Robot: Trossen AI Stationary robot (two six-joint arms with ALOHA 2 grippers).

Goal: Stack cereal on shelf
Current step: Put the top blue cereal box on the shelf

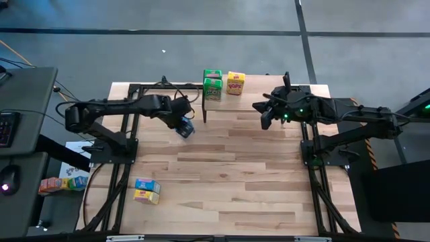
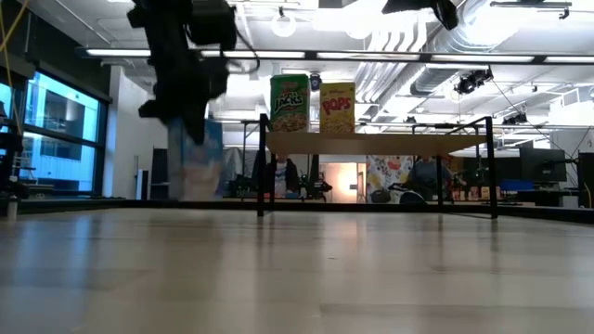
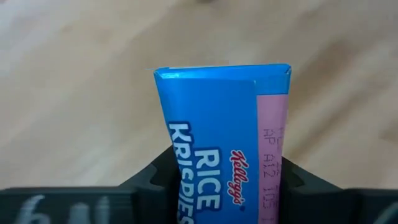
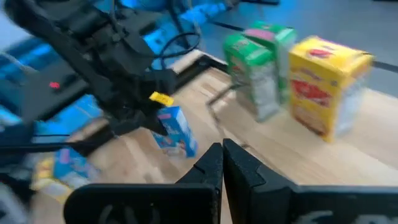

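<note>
- The shelf (image 1: 259, 93) stands at the far edge of the wood-plank table (image 1: 222, 181), and everything below is placed from it
- On the shelf's left end stand two green cereal boxes (image 1: 212, 83) and, just beside them, a yellow cereal box (image 1: 235, 83), all upright; the low view shows a green front (image 2: 290, 103) and the yellow one (image 2: 337, 107) side by side
- The left gripper (image 1: 183, 125) is just off the shelf's left end, toward the table's middle, clamped on a blue Rice Krispies box (image 3: 224, 143); the box hangs below the fingers, above the tabletop (image 2: 197, 158)
- The right gripper (image 1: 264, 115) hovers over the shelf's middle part, on its near side, with its fingers (image 4: 210, 168) pressed together and nothing between them
- Well away from the shelf, near the table's front-left corner, two more cereal boxes (image 1: 146, 191) lie together, one blue and one yellow
- Further small boxes (image 1: 64, 183) lie off the table, beyond its left edge
</note>
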